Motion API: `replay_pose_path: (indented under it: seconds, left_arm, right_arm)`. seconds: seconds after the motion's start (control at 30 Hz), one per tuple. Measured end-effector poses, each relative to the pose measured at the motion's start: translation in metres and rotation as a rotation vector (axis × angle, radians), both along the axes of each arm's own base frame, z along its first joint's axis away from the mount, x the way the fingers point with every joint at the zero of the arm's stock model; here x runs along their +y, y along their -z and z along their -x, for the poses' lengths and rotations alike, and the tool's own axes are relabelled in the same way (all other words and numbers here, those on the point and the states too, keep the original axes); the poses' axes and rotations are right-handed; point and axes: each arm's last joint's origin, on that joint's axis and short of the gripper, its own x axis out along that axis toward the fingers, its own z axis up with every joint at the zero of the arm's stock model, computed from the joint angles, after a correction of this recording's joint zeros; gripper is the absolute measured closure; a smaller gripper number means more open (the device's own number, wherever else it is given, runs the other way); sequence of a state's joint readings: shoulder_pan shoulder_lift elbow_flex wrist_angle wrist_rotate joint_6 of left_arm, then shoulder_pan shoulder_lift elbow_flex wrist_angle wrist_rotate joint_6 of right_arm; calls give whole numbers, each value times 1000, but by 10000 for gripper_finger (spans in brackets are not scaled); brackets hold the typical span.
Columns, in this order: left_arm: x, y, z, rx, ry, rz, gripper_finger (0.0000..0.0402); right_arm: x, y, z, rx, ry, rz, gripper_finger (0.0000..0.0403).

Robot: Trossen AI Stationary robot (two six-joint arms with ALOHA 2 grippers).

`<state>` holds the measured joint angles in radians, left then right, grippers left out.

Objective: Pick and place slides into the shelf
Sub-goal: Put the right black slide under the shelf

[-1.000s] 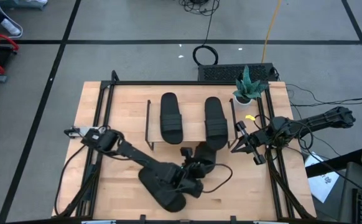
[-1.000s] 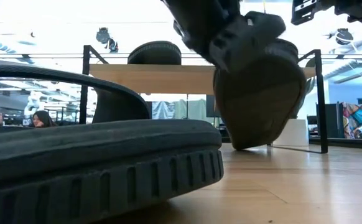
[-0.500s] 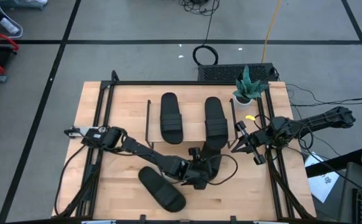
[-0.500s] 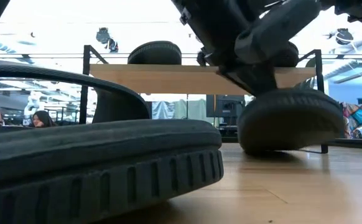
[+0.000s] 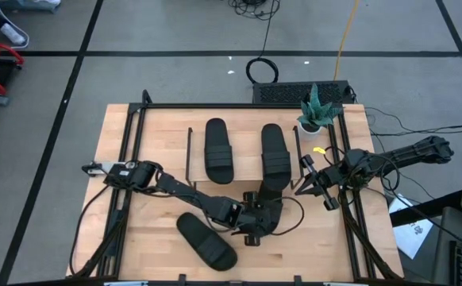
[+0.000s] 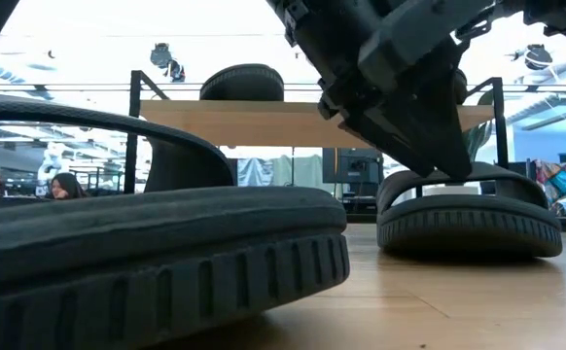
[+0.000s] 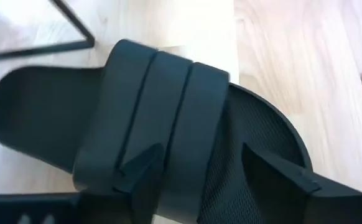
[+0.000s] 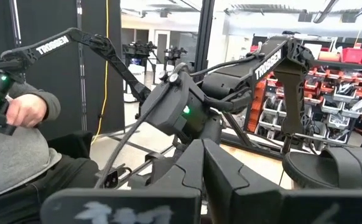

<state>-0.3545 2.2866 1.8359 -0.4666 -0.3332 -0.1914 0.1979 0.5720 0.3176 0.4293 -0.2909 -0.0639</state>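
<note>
Black and soft, the rubber slide sandal with one wide strap point(image 7: 150, 130) lies flat on the pale wooden table point(image 5: 136, 230) just in front of the low shelf with a light plank top and thin black side frames point(image 5: 247, 171), and my left gripper point(image 7: 199, 165) hangs over it with its two fingers spread, one at the strap and one over the sole. I think I should lift straight up so I do not drag the slide along. My right gripper point(image 5: 314, 184) waits beside the shelf; its fingers are shut.
</note>
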Motion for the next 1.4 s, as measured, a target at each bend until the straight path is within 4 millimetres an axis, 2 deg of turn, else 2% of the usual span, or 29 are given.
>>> replay_pose_path:
  seconds: [0.2,0.3,0.37,0.47,0.63,0.67,0.87,0.97,1.2,1.4]
  left_arm:
    - [-18,-16,7,-25,155,-64,133]
    - [-30,-26,12,-60,219,-71,131]
    - [-38,-28,14,-62,310,-58,146]
    - [-48,-23,20,-19,394,-57,204]
    - [-55,-15,26,35,452,-64,367]
    - [-55,-15,26,35,459,-65,383]
    - [-50,-11,30,114,482,-93,398]
    - [-43,-8,32,168,433,-96,400]
    - [-32,-7,28,170,342,-112,401]
    - [-26,10,25,225,323,-92,402]
  right_arm:
    - [0,0,0,0,0,0,403]
    - [0,0,0,1,0,0,403]
    - [0,0,0,0,0,0,403]
    - [0,0,0,-1,0,0,403]
    - [0,0,-1,-1,0,-1,403]
    - [0,0,-1,0,0,0,403]
    - [0,0,-2,-2,0,-1,403]
    - [0,0,-2,-2,0,0,403]
    - [0,0,-2,-2,0,0,403]
    - [0,0,-2,-2,0,0,403]
